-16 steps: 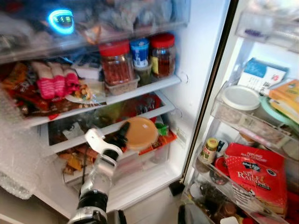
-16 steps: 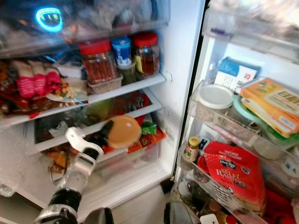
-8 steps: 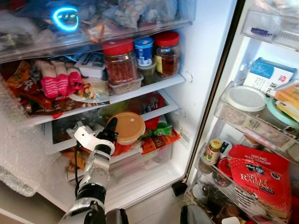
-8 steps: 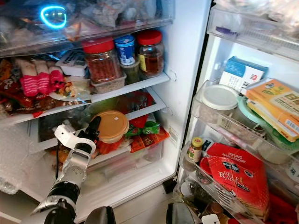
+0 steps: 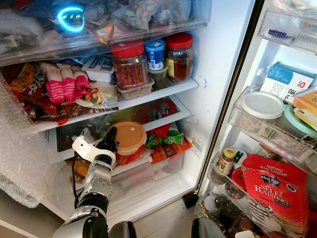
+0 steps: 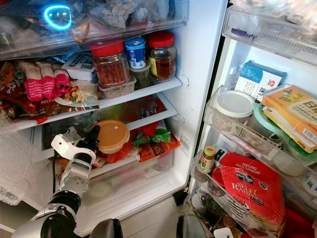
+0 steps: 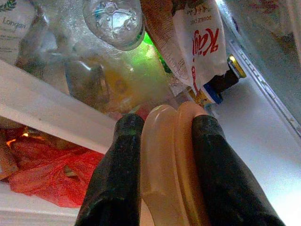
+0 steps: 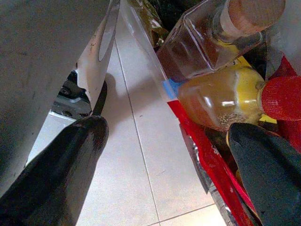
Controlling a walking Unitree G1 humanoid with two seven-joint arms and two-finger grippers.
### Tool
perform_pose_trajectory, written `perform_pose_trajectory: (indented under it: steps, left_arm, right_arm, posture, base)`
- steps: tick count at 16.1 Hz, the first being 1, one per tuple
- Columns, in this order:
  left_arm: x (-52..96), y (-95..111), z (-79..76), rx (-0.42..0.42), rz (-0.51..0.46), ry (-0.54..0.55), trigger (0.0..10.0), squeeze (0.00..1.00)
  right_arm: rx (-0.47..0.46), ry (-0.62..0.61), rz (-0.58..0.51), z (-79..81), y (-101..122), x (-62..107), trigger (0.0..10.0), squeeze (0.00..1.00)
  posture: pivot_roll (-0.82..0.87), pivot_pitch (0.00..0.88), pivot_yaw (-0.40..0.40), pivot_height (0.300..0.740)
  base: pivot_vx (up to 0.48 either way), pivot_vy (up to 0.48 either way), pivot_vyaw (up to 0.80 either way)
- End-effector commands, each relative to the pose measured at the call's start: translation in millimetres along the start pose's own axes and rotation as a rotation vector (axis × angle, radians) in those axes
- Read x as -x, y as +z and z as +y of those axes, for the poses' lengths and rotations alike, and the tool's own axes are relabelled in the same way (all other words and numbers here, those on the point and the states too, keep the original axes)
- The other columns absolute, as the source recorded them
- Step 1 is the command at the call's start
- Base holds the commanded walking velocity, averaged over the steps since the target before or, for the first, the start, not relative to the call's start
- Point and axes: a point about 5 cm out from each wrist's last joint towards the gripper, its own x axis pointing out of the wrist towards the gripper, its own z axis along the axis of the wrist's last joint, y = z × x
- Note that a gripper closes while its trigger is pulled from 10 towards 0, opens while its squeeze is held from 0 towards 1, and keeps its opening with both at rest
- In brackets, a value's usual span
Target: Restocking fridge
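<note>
A round tub with a tan lid (image 5: 130, 137) is held tilted at the front of the fridge's middle shelf (image 5: 171, 117), between packets of food. My left gripper (image 5: 111, 140) is shut on the tub's left edge, with the silver arm rising from below. In the left wrist view the two black fingers (image 7: 117, 179) clamp the tub's rim (image 7: 171, 174), and a green bottle and packets lie beyond it. My right gripper (image 8: 169, 129) hangs low by the door, open with its fingers wide apart, over tiled floor.
Red-lidded jars (image 5: 130, 64) and a blue tub stand on the shelf above. Red and green snack packs (image 5: 166, 144) lie right of the tub. The open door's bins hold a white-lidded tub (image 5: 261, 105), a red bag (image 5: 275, 191) and bottles (image 8: 221, 61). Bubble wrap (image 5: 17, 158) hangs at left.
My left arm has carried the tub leftwards and deeper into the middle shelf, still gripped. The camera has shifted slightly.
</note>
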Motion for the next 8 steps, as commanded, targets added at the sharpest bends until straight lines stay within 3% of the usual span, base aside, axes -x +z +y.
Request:
perform_pose_trajectory:
  steps: [1, 8]
  left_arm:
    - [-5.0, 6.6, -5.7, 0.001, -0.028, -0.019, 10.0, 0.0]
    - [-7.6, 7.6, -7.1, 0.017, -0.037, -0.018, 10.0, 0.0]
  right_arm:
    - [0.01, 0.031, -0.015, 8.0, 4.2, -1.1, 10.0, 0.0]
    - [0.012, 0.027, -0.021, 7.5, 4.9, -1.0, 10.0, 0.0]
  posture:
    - [-0.11, 0.0, 0.02, 0.611]
    - [-0.11, 0.0, 0.016, 0.611]
  base:
    - [0.0, 0.0, 0.0]
    - [0.0, 0.0, 0.0]
